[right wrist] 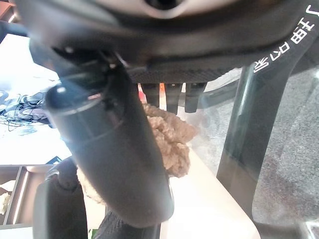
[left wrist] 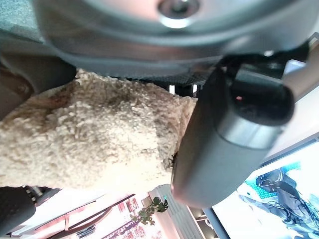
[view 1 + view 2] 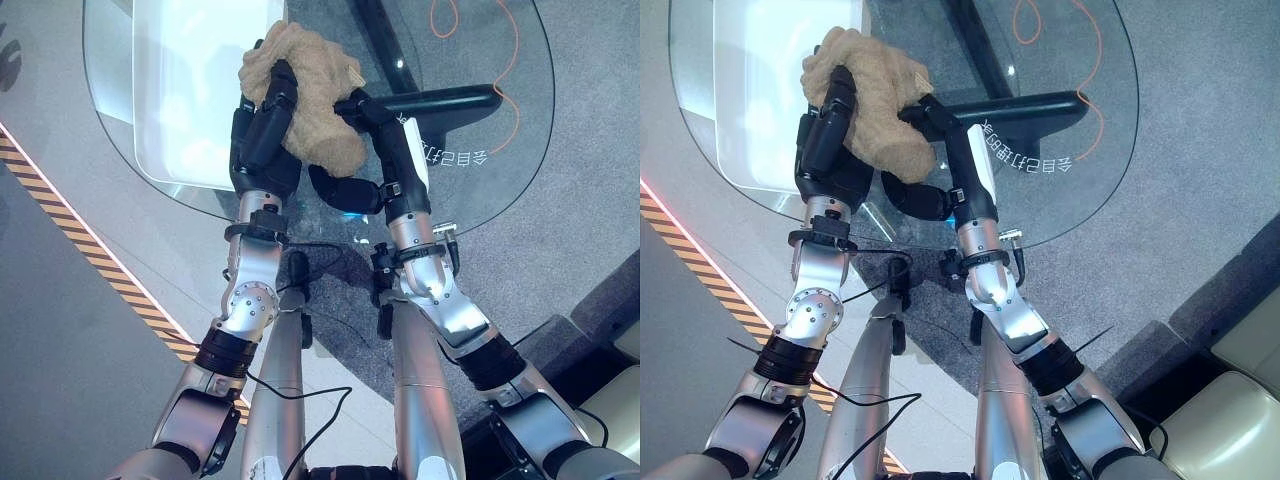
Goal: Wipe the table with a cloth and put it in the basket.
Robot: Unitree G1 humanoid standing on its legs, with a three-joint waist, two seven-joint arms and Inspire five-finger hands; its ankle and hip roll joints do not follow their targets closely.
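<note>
A tan fluffy cloth point(image 3: 320, 90) is bunched into a lump above the round glass table point(image 3: 490, 170), near its front edge. My left hand point(image 3: 262, 135) grips the lump's left side with its thumb over the top and fingers beneath. My right hand point(image 3: 395, 150) holds the right side, fingers laid against the cloth and thumb tucked below it. In the left wrist view the cloth point(image 2: 89, 139) lies tight against that hand's thumb point(image 2: 229, 139). In the right wrist view the cloth point(image 1: 172, 142) sits between the thumb point(image 1: 109, 149) and the fingers.
A white tub stands on the glass at the left. The table's black base bar point(image 3: 450, 100) runs to the right under the top. An orange cable point(image 3: 505, 95) lies on the glass table top. Yellow-black striped tape point(image 3: 60, 210) crosses the floor at the left.
</note>
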